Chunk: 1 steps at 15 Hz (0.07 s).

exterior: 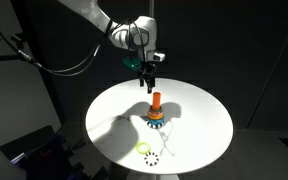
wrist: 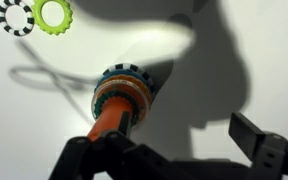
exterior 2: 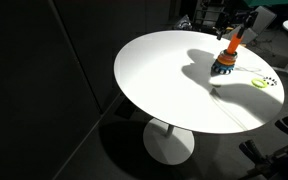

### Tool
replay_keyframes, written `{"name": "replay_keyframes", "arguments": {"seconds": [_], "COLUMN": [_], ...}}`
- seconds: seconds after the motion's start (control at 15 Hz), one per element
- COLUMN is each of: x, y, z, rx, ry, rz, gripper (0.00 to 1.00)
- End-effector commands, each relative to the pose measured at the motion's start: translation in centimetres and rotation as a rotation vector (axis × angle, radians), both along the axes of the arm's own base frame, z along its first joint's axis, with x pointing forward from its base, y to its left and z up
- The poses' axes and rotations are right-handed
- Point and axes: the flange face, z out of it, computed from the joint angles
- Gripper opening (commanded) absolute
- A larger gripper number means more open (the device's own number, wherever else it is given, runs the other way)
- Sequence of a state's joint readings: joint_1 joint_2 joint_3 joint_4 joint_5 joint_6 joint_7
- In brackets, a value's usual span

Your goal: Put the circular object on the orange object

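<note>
Right, in an exterior view the gripper (exterior: 148, 84) hangs above and a little to the left of the orange peg (exterior: 155, 102), clear of its rounded top, fingers pointing down. The peg stands upright near the middle of the round white table (exterior: 206, 108), on its blue-and-yellow ringed base. Nearer the table's front edge lie the yellow-green ring (exterior: 144, 148) and the black-and-white dashed ring (exterior: 152, 156), just beside each other and well apart from the peg. There is a green patch on the side of the gripper body, but that is not the dark green ring.

Over to the opposite exterior view: the orange peg (exterior 2: 232, 43) stands towards the far right of the table (exterior 2: 164, 72). The yellow-green ring (exterior 2: 259, 83) and the dashed ring (exterior 2: 271, 81) lie flat beside it, near the rim. The gripper is visible at the top right here, just above the peg.

Now the wrist view, looking down along the peg (wrist: 112, 118) to its ringed base. The gripper (wrist: 174, 155) is spread wide: one finger low beside the peg's top, the second finger (wrist: 261, 146) far off to the side, nothing between them. The dashed ring (wrist: 15, 16) and yellow-green ring (wrist: 54, 14) touch in the top corner. The shadow of a thin cord (wrist: 34, 73) loops across the table (wrist: 19, 125). The dark green ring can be picked out here, around the peg's foot.
</note>
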<state>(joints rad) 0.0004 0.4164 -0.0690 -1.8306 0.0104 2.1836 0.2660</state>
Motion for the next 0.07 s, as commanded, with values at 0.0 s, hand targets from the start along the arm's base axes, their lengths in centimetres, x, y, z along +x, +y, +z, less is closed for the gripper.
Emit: {"name": "replay_keyframes", "arguments": {"seconds": [0.0], "x": [0.01], "y": [-0.01], "z": [0.04], "rx": [0.000], "ry": [0.002], "rz": [0.000], "gripper": [1.00]}}
